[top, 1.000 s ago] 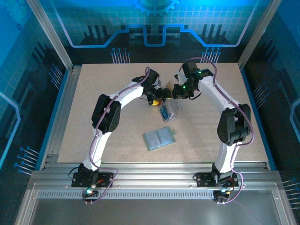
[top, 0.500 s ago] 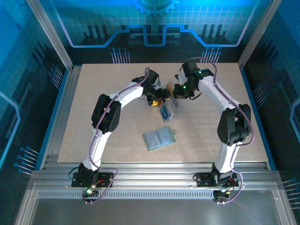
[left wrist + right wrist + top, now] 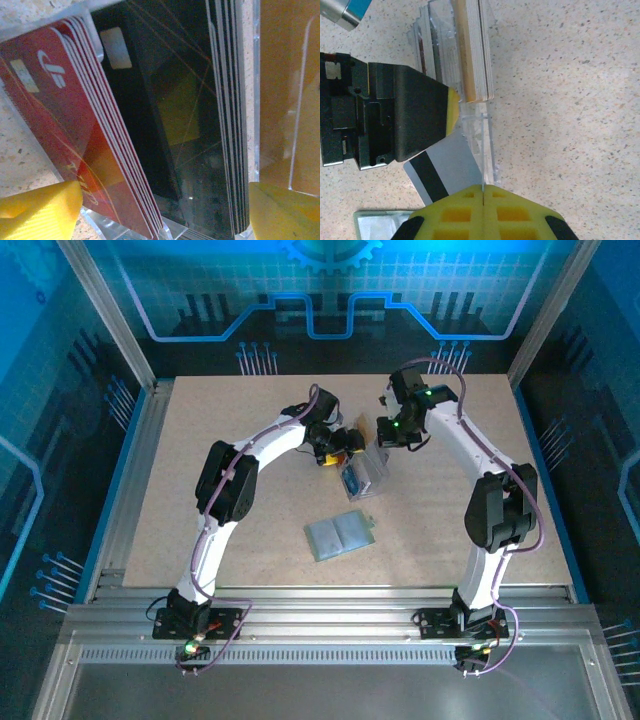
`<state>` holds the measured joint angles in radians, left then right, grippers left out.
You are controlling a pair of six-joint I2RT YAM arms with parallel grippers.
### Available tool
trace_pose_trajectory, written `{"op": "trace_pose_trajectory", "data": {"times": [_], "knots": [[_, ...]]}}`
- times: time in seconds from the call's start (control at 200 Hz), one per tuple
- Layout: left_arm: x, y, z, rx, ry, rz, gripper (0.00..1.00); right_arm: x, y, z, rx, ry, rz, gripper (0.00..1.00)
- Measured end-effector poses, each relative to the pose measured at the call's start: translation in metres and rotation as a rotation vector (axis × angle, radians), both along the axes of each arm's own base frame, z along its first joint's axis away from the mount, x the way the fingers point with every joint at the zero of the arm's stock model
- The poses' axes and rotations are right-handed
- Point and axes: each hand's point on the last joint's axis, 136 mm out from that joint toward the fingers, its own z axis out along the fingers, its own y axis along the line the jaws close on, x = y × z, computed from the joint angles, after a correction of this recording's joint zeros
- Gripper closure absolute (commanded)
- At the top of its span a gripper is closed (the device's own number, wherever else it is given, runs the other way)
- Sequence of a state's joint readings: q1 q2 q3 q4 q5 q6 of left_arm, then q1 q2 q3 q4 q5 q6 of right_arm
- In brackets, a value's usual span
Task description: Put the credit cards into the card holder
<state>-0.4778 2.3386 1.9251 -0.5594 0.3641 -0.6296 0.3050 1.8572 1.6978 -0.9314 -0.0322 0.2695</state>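
- Top view: clear tray (image 3: 370, 480) mid-table; green wallet (image 3: 340, 536) open flat, just nearer than tray; left gripper (image 3: 348, 453) and right gripper (image 3: 374, 448) meeting at tray's far end.
- Left wrist: straddles tray, yellow pads (image 3: 40, 212) spread wide around red cards (image 3: 70, 120) and black cards (image 3: 185, 125).
- Right wrist: fingers (image 3: 455, 220) pressed together beside tray, over 1 grey card (image 3: 445, 167); cannot tell whether pinched.

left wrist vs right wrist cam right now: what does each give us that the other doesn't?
Left wrist: the faces of the red cards and black cards standing in the clear tray, with the left gripper pads flanking them.
Right wrist: the closed right gripper, a grey striped card partly under it, and a corner of the green wallet.
Both: the tray, the tan cards, the table.
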Motion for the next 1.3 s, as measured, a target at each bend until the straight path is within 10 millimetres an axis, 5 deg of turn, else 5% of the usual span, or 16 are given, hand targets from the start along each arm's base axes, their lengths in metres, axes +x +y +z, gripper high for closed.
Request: {"op": "trace_pose_trajectory", "data": {"times": [0.305, 0.53, 0.785, 0.906, 1.061, 1.301], "knots": [[-0.002, 0.004, 0.004, 0.005, 0.010, 0.004, 0.14, 0.001, -0.010, 0.016, -0.043, -0.056, -0.023, 1.00], [0.005, 0.016, 0.034, -0.030, -0.017, 0.023, 0.14, -0.005, -0.011, 0.051, -0.028, -0.141, -0.025, 1.00], [0.010, 0.037, 0.058, -0.045, -0.040, 0.060, 0.14, -0.022, -0.011, 0.059, -0.022, -0.160, -0.017, 1.00], [-0.011, 0.052, 0.071, -0.041, -0.043, 0.066, 0.14, -0.036, -0.008, 0.065, 0.009, -0.184, -0.005, 1.00], [-0.065, 0.075, 0.079, -0.016, -0.037, 0.059, 0.16, -0.070, 0.004, 0.071, 0.077, -0.223, 0.033, 1.00], [-0.160, 0.097, 0.053, 0.082, 0.000, 0.011, 0.22, -0.116, 0.023, 0.061, 0.192, -0.268, 0.090, 1.00]]}}
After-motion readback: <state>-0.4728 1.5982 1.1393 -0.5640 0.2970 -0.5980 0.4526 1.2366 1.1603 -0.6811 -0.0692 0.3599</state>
